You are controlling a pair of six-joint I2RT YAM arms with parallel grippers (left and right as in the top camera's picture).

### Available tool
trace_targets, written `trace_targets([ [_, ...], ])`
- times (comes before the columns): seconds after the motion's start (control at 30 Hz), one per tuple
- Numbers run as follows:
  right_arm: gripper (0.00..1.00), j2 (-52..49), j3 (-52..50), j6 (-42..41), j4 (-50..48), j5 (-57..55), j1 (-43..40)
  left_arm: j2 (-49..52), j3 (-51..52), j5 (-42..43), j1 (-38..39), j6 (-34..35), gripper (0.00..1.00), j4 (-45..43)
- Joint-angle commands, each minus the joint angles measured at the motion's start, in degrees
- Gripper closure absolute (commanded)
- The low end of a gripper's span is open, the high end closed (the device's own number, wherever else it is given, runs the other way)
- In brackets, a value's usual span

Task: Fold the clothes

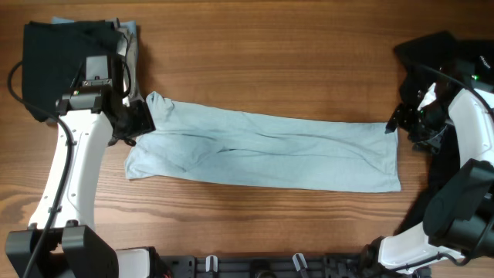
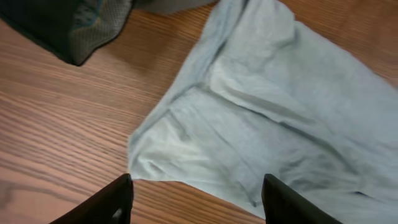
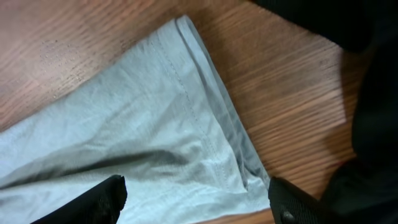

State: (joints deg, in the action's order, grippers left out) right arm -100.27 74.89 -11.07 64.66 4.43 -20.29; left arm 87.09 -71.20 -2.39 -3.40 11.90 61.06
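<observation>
The pale light-blue T-shirt (image 1: 262, 150) lies flat as a long folded strip across the table. My left gripper (image 1: 143, 120) hovers over its left end, jaws open, nothing between them. In the left wrist view the shirt's crumpled corner (image 2: 186, 149) lies just ahead of the open gripper (image 2: 199, 199). My right gripper (image 1: 395, 123) is at the strip's right end, also open and empty. In the right wrist view the hemmed edge of the shirt (image 3: 211, 118) runs between the spread fingertips (image 3: 102, 198) of that gripper (image 3: 196, 199). A black T-shirt (image 1: 65, 54) lies folded on a stack at the back left.
More dark fabric (image 1: 436, 50) is piled at the right edge behind and under the right arm, seen also as black cloth (image 3: 373, 124) in the right wrist view. A dark garment (image 2: 62, 25) sits just beyond the shirt's left end. Bare wooden tabletop (image 1: 270, 62) surrounds the strip.
</observation>
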Motion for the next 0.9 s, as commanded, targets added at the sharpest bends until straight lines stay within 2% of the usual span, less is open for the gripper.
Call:
trace_targets([
  [0.0, 0.22, 0.87, -0.39, 0.37, -2.16, 0.92, -0.61, 0.22, -0.92, 9.31, -0.20, -3.30, 0.40, -0.52],
  [0.07, 0.21, 0.46, -2.08, 0.59, -3.74, 1.68, -1.33, 0.90, -0.63, 11.96, -0.02, -5.25, 0.41, -0.96],
  [0.2, 0.11, -1.31, -6.19, 2.73, -7.67, 7.91, -3.85, 1.44, 1.05, 12.39, 1.01, -5.70, 0.39, -2.19],
  [0.3, 0.11, -3.32, -8.83, 5.42, -9.35, 16.22, -6.84, 1.44, 3.02, 12.44, 1.84, -6.29, 0.36, -3.21],
  [0.4, 0.11, -4.98, -10.40, 5.81, -9.81, 15.06, -9.05, 1.44, 4.61, 12.41, 2.62, -7.21, 0.32, -3.65],
  [0.73, 0.10, -6.43, -17.42, 10.91, -13.90, 18.69, -8.24, 1.44, 6.32, 12.41, 3.04, -7.19, 0.33, -5.90],
  [0.83, 0.15, -6.43, -20.26, 11.06, -17.59, 23.02, -7.39, 1.44, 6.32, 12.41, 3.04, -7.19, 0.33, -6.56],
  [0.87, 0.32, -6.43, -21.90, 10.84, -19.21, 23.89, -6.86, 1.44, 6.32, 12.41, 3.04, -7.19, 0.33, -6.67],
])
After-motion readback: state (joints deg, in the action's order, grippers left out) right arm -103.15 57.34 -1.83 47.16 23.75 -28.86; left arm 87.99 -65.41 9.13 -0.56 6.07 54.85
